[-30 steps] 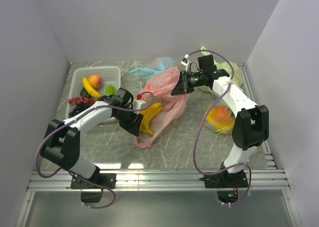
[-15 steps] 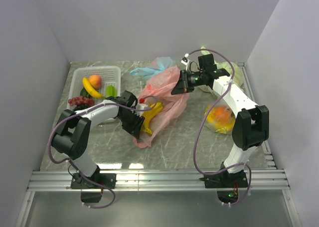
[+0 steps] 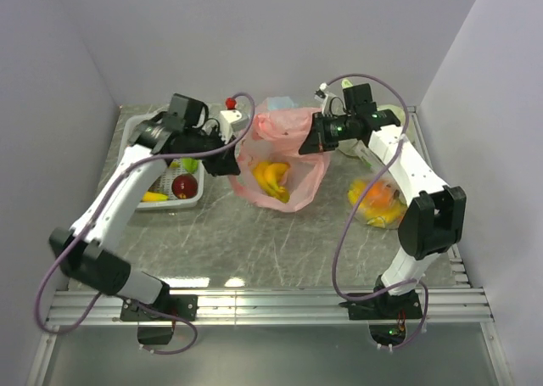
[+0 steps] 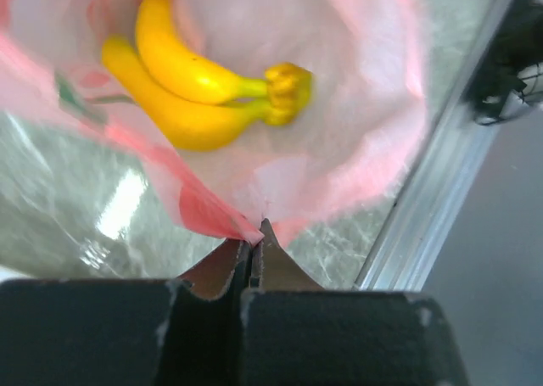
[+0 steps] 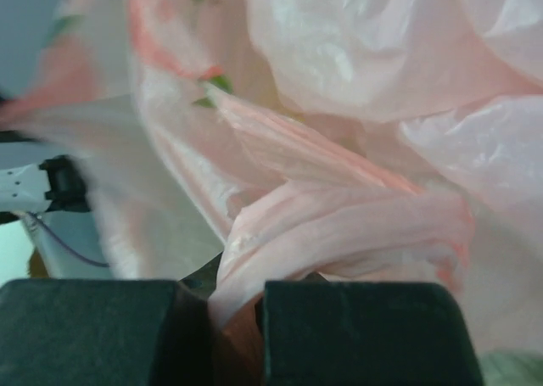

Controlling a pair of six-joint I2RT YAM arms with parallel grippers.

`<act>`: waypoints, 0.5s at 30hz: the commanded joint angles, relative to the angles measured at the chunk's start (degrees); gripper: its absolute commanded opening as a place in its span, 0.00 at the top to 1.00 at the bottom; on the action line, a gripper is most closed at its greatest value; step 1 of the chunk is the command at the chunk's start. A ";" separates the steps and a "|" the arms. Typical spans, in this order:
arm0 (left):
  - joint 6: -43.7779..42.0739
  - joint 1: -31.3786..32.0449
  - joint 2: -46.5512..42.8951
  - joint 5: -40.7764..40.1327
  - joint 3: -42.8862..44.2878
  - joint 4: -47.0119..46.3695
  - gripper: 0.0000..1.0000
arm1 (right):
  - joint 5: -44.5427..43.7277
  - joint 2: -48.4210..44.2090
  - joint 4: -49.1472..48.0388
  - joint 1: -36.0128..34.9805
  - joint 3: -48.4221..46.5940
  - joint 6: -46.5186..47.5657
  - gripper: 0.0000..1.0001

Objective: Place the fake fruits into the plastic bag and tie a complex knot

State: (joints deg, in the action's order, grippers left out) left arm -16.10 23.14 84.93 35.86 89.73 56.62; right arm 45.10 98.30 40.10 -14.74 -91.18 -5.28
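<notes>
On the worktop we see the plastic bag at the centre, its mouth stretched between both arms. The left jaws are closed on its rim at 9 o'clock, and the right jaws are clamped on bunched pink plastic at 2 o'clock. Yellow bananas lie inside the bag. At 9 o'clock of the bag, a white basket holds a dark red apple.

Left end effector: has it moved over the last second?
Yes. The left end effector moved away from the front rail, rearward, and now sits beside the white basket, shut on the pink bag at its rim.
</notes>
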 commanded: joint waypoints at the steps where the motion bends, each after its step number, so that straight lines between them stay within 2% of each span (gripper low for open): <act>1: -4.30 0.24 -4.67 6.43 -0.86 7.64 1.00 | -7.01 -6.88 1.92 -0.11 -2.87 2.55 1.00; 4: -5.17 -0.46 -5.12 5.01 -8.15 6.49 1.00 | -13.09 -7.25 2.35 -1.08 0.64 4.74 1.00; 6: -5.79 -2.65 -4.42 4.67 -11.05 6.31 1.00 | -13.29 -6.72 4.02 -1.43 0.13 4.75 1.00; 10: -8.23 -6.70 -0.13 5.36 -12.56 8.85 1.00 | -15.66 -8.04 4.11 -2.75 -1.72 6.51 1.00; 13: -8.42 -7.05 0.07 1.86 -14.06 6.06 1.00 | -17.41 -9.88 4.38 -4.68 -2.08 7.73 1.00; 15: -8.25 -7.40 0.24 0.45 -12.23 2.55 1.00 | -17.24 -11.90 2.72 -5.64 1.33 8.62 1.00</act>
State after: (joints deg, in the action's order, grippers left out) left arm -22.22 15.68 87.44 37.43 74.78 62.48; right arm 29.87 91.61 44.25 -18.81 -90.96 0.71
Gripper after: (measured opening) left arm 0.014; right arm 0.007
